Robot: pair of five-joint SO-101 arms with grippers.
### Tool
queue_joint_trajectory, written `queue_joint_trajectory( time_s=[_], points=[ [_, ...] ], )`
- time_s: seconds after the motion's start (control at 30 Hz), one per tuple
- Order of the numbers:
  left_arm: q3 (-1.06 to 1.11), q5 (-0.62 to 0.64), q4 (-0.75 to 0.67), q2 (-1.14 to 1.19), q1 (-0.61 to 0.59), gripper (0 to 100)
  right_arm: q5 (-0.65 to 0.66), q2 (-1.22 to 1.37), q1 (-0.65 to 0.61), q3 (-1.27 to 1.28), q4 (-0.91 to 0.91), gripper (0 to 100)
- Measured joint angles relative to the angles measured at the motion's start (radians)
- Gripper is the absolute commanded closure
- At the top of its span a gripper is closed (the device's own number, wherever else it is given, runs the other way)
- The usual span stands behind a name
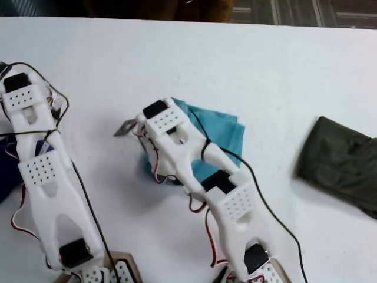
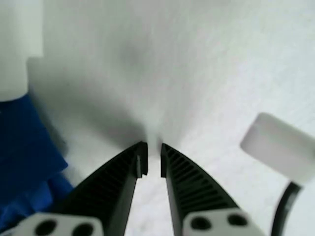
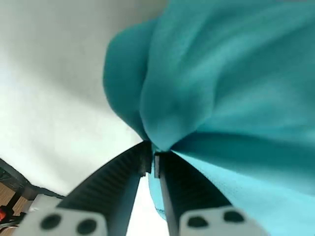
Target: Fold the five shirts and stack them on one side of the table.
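A teal shirt (image 1: 221, 134) lies folded at the middle of the white table (image 1: 177, 53), partly under my right arm (image 1: 177, 141). In the right wrist view my right gripper (image 3: 151, 158) is shut on a bunched fold of that teal shirt (image 3: 216, 83), which rises off the table. A blue shirt (image 1: 7, 171) lies at the table's left edge, beside my left arm (image 1: 35, 147). My left gripper (image 2: 153, 156) points down at bare table, shut with nothing between its fingers; the blue shirt (image 2: 24, 162) lies off to one side of it. A dark green shirt (image 1: 341, 165) rests at the right edge.
The far half of the table is bare white surface. Black and red cables (image 1: 259, 188) trail along both arms. The arm bases stand at the near edge.
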Motion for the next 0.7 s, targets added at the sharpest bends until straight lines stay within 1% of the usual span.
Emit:
queue_joint_trajectory(
  time_s=[0.07, 0.17, 0.27, 0.37, 0.7],
  points=[
    [0.0, 0.0, 0.0, 0.0, 0.0, 93, 0.0, 0.002, 0.018, -0.009, 0.011, 80.0],
    [0.0, 0.0, 0.0, 0.0, 0.0, 93, 0.0, 0.002, 0.011, -0.028, 0.02, 67.3],
    [0.0, 0.0, 0.0, 0.0, 0.0, 93, 0.0, -0.003, 0.011, -0.029, 0.021, 59.4],
    [0.0, 0.0, -0.003, 0.0, 0.0, 93, 0.0, -0.049, 0.011, -0.029, 0.021, 58.4],
    [0.0, 0.0, -0.015, 0.0, -0.002, 93, 0.0, -0.361, 0.011, 0.015, 0.021, 58.3]
  ],
)
